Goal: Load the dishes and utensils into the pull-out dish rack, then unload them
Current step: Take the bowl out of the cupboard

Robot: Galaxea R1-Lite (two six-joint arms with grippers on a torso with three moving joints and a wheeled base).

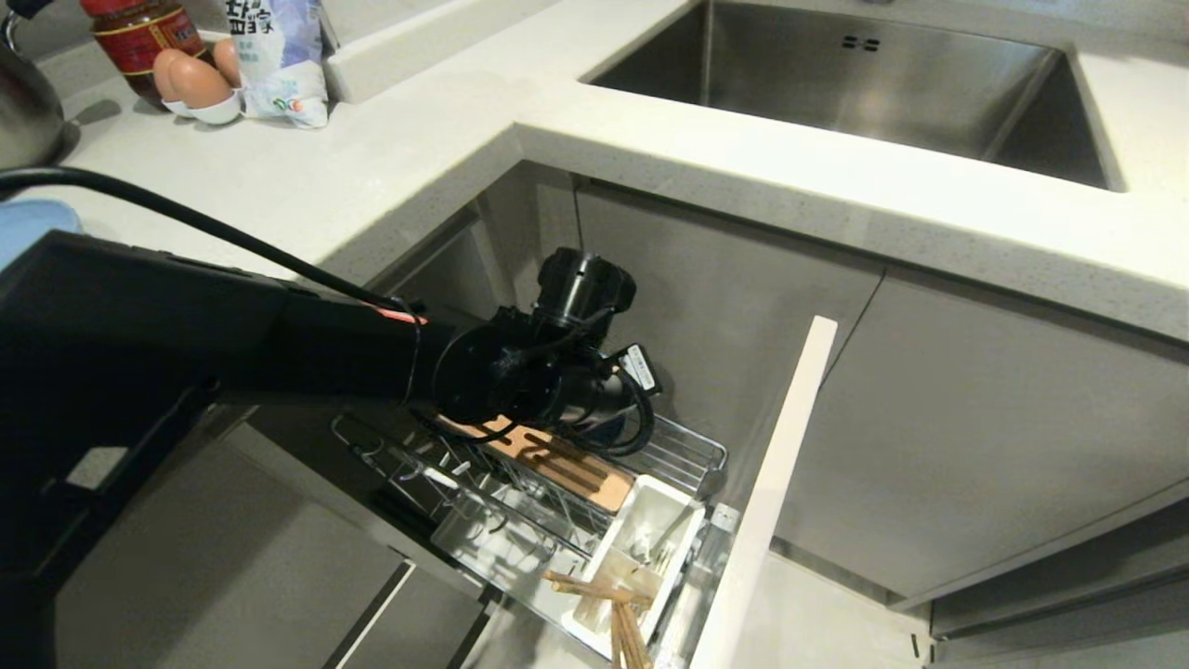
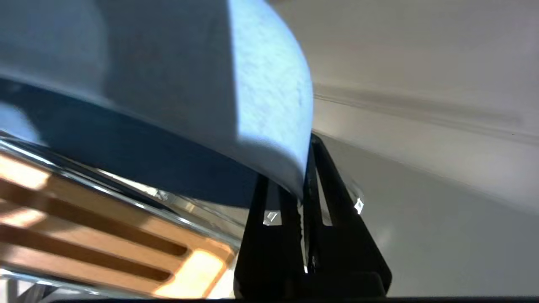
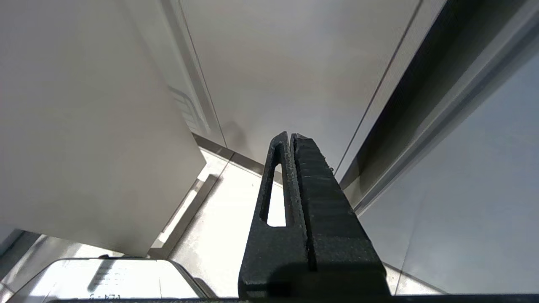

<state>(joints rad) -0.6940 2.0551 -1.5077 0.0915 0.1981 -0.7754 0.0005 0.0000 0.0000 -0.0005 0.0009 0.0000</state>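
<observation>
My left arm (image 1: 520, 372) reaches down into the pull-out dish rack (image 1: 683, 455), and its wrist hides the gripper in the head view. In the left wrist view the left gripper (image 2: 304, 198) is shut on the rim of a light-blue bowl (image 2: 269, 97), just above the rack's slotted wooden strip (image 2: 97, 240). Wooden chopsticks (image 1: 594, 590) stick out of the white utensil caddy (image 1: 683, 530) at the rack's front. A light-blue dish (image 1: 28, 232) lies on the counter at far left, mostly hidden. My right gripper (image 3: 291, 136) is shut on nothing, beside cabinet fronts.
The rack's pale cabinet front (image 1: 771, 502) stands edge-on to the right of the caddy. The steel sink (image 1: 836, 74) is set into the white counter (image 1: 372, 158) above. Eggs (image 1: 190, 84), a red jar (image 1: 139, 37), a bag (image 1: 279, 56) and a steel pot (image 1: 23, 102) stand at the back left.
</observation>
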